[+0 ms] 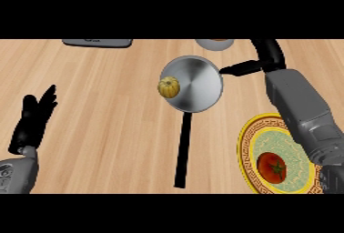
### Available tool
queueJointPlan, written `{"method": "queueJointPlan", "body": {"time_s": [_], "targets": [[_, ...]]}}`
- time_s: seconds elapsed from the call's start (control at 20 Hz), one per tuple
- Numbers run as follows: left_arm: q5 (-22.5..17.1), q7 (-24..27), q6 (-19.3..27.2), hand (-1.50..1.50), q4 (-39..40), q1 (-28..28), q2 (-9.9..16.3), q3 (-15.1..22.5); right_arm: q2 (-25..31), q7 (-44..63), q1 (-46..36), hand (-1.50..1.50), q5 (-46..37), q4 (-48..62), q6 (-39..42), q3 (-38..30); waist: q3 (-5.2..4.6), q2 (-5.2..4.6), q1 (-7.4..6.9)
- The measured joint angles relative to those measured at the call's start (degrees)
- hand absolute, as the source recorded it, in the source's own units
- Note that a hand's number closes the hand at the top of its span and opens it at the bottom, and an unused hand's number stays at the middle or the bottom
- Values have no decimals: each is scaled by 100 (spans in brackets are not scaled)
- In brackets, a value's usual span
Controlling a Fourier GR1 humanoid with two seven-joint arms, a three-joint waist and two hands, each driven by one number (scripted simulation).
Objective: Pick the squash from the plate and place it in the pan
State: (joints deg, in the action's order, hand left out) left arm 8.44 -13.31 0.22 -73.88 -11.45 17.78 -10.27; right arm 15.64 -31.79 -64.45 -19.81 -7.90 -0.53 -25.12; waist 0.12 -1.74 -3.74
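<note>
Resting at the pan's (191,84) rim, the squash (169,87) could roll out if our spread-fingered right hand (243,68) nudges it; left hand (33,119) rests, fingers straight.

A kitchen: wooden counter (107,118), steel pan (191,84), patterned plate (250,150).

You are looking down on a light wooden table (101,136) with the grain running up and down the view. Near its middle lies a steel pan (194,82), its long black handle pointing toward the lower edge. At the lower right sits a round plate (252,136) with a yellow patterned rim and a pale green centre, partly covered by the right forearm. At the far edge you can see a flat grey object (97,42) on the left, cut off by the frame, and a small rounded dish (215,44) further right, also only partly in view.
</note>
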Motion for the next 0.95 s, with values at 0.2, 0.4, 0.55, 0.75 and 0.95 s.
{"method": "queueJointPlan", "body": {"time_s": [0.2,0.4,0.55,0.75,0.95], "targets": [[44,-1,70,0,-37,5,-96,56,577,-154,193,-150,62,-1,626,-63,3,-3,14],[66,-22,74,0,-104,65,-80,58,1188,-198,315,-150,66,19,1330,-66,8,-1,4],[83,-82,101,0,-153,22,-116,84,1568,-284,431,-150,51,26,1765,-55,12,-11,-6],[40,-4,32,0,-83,9,-81,49,1913,-477,576,-150,-4,10,2152,-12,16,-32,-41],[3,-56,-25,0,-141,14,-45,28,2205,-632,721,-150,-43,11,2414,9,20,-31,-64]]}}
